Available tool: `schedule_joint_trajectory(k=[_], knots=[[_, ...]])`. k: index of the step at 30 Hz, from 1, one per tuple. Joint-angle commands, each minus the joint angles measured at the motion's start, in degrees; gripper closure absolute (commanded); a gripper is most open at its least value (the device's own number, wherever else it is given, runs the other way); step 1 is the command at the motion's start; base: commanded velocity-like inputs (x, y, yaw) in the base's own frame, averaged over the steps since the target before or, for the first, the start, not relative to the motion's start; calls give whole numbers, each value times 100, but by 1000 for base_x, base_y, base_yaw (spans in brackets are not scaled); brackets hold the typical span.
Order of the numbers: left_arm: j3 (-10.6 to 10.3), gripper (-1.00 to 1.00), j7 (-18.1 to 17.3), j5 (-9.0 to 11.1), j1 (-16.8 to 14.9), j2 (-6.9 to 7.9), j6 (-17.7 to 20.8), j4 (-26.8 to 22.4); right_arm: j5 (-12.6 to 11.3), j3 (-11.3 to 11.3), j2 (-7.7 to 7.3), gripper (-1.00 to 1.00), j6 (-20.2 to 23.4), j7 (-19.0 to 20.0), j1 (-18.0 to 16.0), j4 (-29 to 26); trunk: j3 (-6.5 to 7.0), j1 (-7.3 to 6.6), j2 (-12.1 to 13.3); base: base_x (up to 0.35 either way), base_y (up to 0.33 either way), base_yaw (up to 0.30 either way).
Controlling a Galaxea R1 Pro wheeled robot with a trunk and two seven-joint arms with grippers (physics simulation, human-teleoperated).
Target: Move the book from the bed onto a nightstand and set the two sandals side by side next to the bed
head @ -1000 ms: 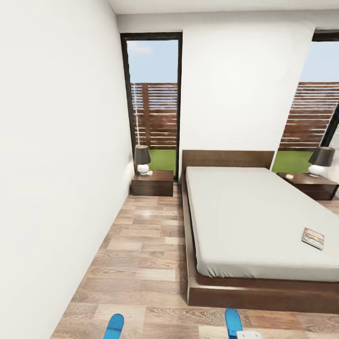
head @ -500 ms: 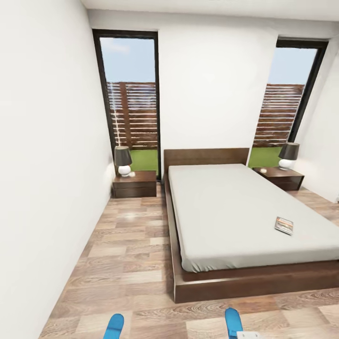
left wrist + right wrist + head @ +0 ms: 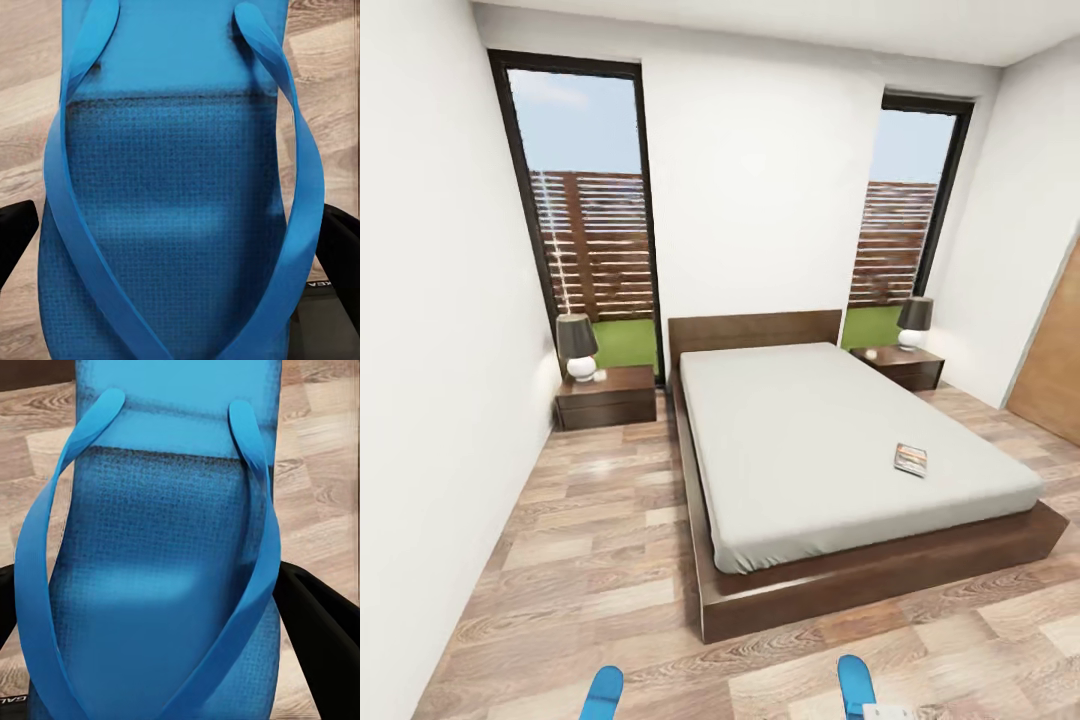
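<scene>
The bed [image 3: 830,440], with a grey mattress and dark wood frame, stands ahead in the bedroom. The book [image 3: 911,459] lies on the mattress near its right edge. One nightstand [image 3: 606,395] is left of the headboard and the other nightstand [image 3: 908,367] is right of it. At the head view's lower edge two blue sandal tips show, the left sandal [image 3: 602,694] and the right sandal [image 3: 855,685]. My left gripper [image 3: 180,247] is shut on a blue sandal [image 3: 172,187], with black fingers [image 3: 15,232] at its sides. My right gripper [image 3: 161,615] is shut on the other sandal [image 3: 165,555].
A lamp [image 3: 577,346] stands on the left nightstand and another lamp [image 3: 915,322] on the right one. A strip of wood-plank floor [image 3: 600,520] runs between the left wall and the bed. A brown door [image 3: 1052,370] shows at far right.
The camera has swung right, so the bed sits further left in view and the right wall and door have come into view. Both sandals stay held.
</scene>
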Motion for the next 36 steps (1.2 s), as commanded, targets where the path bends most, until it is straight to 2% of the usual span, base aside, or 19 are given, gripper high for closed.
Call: schedule_joint_trajectory(k=[1,36], knots=[[-49,100,36,55,2,7,34,-19,-70,46,2,100,-27,-17,-5,9,-5,2,-6,0,0,-277],[-49,100,36,55,2,7,34,-19,-70,49,6,100,-27,-17,-4,8,-5,2,-6,0,0,-278]])
